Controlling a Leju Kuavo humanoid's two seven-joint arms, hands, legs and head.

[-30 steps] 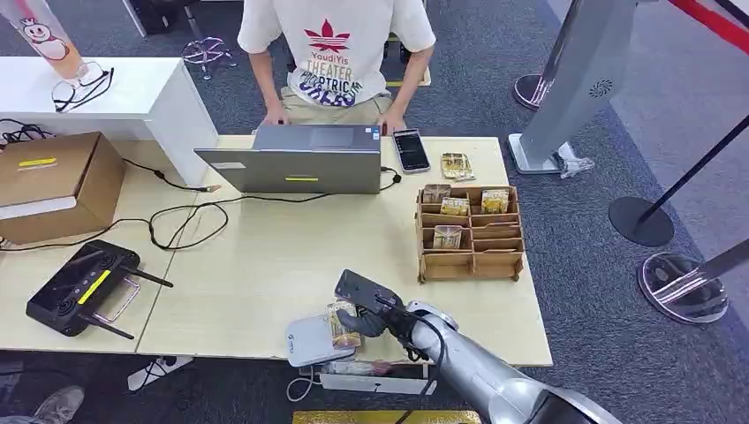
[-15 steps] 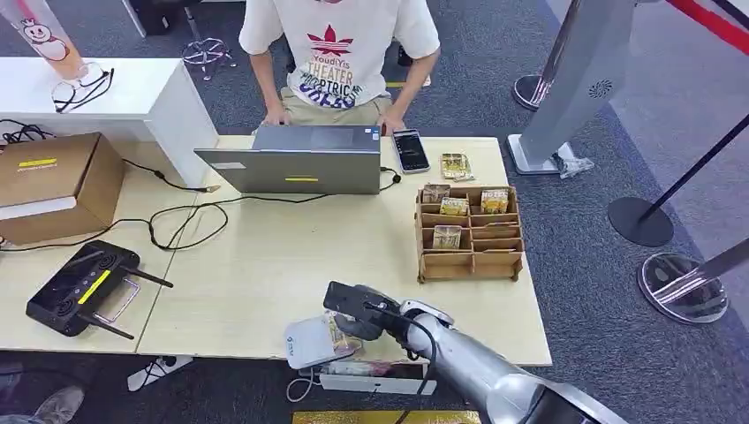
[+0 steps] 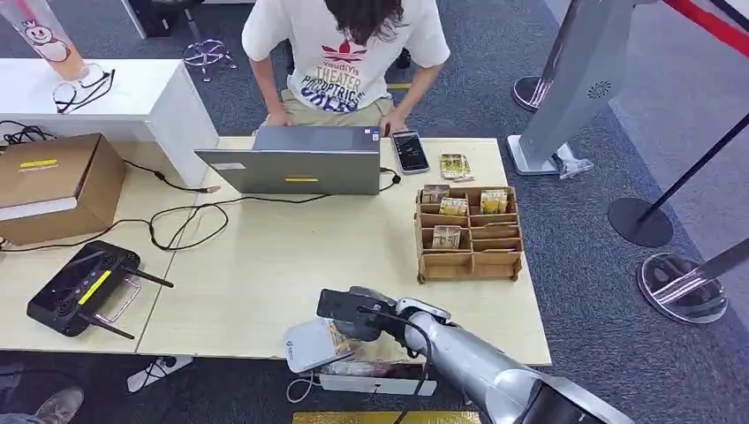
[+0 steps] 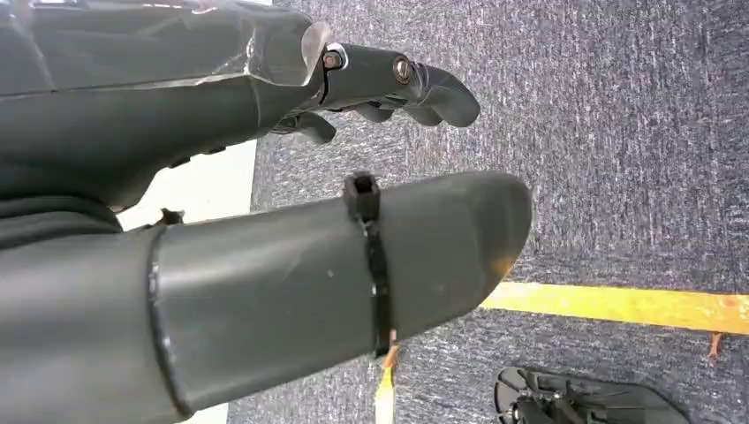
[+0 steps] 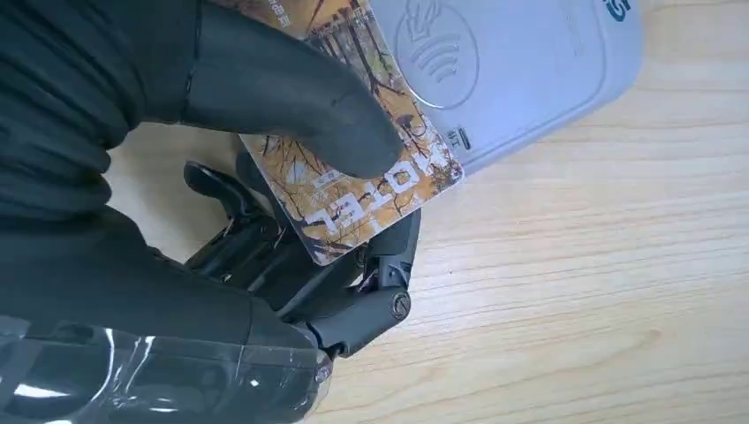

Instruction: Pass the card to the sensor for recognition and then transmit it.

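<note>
Lowered: right robot hand (image 3: 353, 320) | holds card (image 5: 353, 168) over sensor (image 5: 521, 71)

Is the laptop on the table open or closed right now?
Open. In the head view the laptop has its lid raised, back toward the camera, and the person sits behind it. The screen itself is hidden.

On the pale wooden table (image 3: 265, 265) stand one grey laptop (image 3: 296, 159), one black phone (image 3: 411, 151), one brown cardboard box (image 3: 53, 185), one black antenna-fitted controller (image 3: 81, 289), one slotted wooden card rack (image 3: 470, 234) and one white rounded card sensor (image 3: 309, 343), with one patterned orange card (image 5: 366, 177) over it.
</note>
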